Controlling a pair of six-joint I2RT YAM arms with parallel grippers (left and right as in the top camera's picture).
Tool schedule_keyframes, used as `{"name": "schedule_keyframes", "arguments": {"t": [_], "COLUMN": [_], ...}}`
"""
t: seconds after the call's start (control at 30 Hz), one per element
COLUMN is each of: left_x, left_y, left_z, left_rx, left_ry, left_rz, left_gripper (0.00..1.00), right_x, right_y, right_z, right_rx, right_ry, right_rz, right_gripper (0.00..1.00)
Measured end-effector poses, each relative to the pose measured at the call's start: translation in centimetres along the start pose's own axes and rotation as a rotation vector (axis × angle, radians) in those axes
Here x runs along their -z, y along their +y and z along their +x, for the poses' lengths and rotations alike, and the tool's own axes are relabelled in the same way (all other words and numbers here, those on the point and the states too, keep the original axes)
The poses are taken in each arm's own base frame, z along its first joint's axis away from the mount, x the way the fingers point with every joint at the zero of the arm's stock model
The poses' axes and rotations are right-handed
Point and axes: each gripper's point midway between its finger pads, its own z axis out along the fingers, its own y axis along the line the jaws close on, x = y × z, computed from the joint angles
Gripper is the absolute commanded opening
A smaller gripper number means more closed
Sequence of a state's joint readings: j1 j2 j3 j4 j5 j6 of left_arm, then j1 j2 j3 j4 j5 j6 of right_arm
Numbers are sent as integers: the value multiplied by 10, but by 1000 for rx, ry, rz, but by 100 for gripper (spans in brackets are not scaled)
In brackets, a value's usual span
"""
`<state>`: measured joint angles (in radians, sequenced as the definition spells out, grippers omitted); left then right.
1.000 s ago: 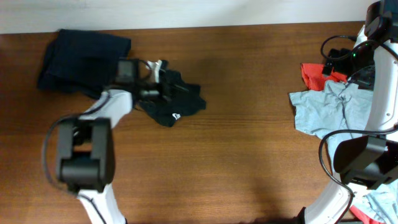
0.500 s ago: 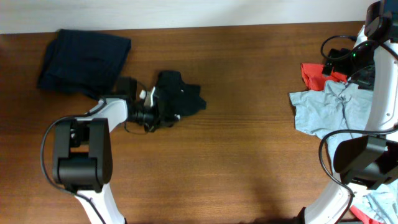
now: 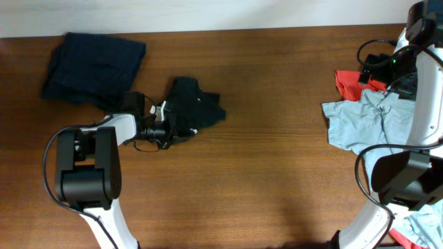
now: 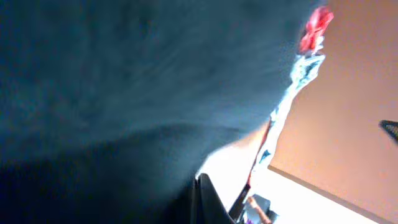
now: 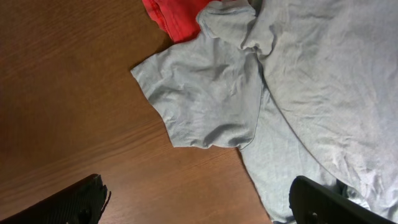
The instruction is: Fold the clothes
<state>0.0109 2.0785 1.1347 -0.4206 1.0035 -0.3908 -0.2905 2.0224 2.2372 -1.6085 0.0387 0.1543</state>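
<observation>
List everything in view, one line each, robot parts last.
table: one, brown wood, under everything.
black T-shirt: one, black, crumpled, left of centre.
navy shirt: one, dark navy, top left of the overhead view.
blue-grey shirt: one, light blue-grey, right side.
red-orange shirt: one, red-orange, touching the blue-grey shirt.
left gripper: one, black, shut and empty, at the black T-shirt's edge.
right gripper: one, black, open above the blue-grey shirt.

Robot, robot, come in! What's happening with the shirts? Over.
Left gripper shut, empty, at black shirt, bunched up, not folded. Right gripper open, empty, over blue-grey shirt. Nothing in the way. Over.
</observation>
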Motion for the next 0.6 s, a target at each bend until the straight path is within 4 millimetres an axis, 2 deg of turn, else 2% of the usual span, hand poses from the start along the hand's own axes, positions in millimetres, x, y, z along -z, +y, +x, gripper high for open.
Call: {"name": "schedule_keyframes", "arguments": {"t": [0.07,0.17,0.27,0.33,0.4,0.47,0.6], "left_x": [9,35,63,75,80,80,68], "left_y": [-13,-36,-42,-33,-15,-6,28], "left_z": [-9,-29,-46,-55,-61,-63,-66], "left_rx": [-36,-88,-100,-78,-40,-25,33], "left_ry": [-36,-137,-236,-286,-324,-334,-323], "left_rz": [16,17,-15,-54,-118,-154,-230], "left_gripper": [0,0,0,0,0,0,0], "right_x": [0,0,0,0,0,0,0], "right_y": [0,0,0,0,0,0,0], "right_z": [0,0,0,0,0,0,0], "right_rx": [0,0,0,0,1,0,0], "right_ry": [0,0,0,0,0,0,0], "right_rz": [0,0,0,0,0,0,0], "right_gripper": [99,99,99,99,99,99,99]}}
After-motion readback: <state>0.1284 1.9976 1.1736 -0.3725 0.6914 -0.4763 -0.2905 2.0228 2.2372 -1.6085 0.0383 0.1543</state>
